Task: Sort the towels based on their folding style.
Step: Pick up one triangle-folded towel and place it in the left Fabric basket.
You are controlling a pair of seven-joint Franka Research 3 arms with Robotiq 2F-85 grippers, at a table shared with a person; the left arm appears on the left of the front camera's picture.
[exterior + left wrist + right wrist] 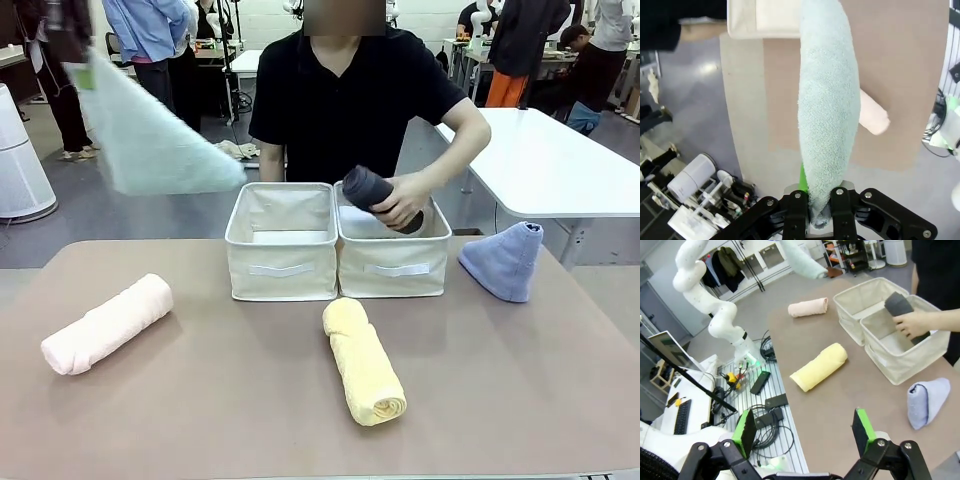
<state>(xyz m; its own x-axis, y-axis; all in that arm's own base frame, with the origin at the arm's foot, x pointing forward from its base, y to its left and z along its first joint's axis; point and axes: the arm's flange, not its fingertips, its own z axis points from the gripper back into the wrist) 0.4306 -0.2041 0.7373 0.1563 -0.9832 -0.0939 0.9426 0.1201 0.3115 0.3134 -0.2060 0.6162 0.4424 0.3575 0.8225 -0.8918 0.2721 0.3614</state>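
My left gripper [819, 210] is shut on the narrow end of a pale mint-green towel [827, 100], which hangs high over the table's left side [150, 130]. A person's hand holds a dark grey rolled towel [372, 190] over the right beige bin [395, 285]. The left bin [282, 275] stands beside it. A pink roll [107, 323] lies at the left, a yellow roll [364, 360] in the middle front, and a lavender-blue cone [505, 260] at the right. My right gripper [804, 430] is open, up above the table's edge.
The brown table [230, 400] has free room between the rolls and in front of the bins. A white table [560, 160] stands behind at the right. My left arm [715, 315] rises beside a bench with cables and a keyboard.
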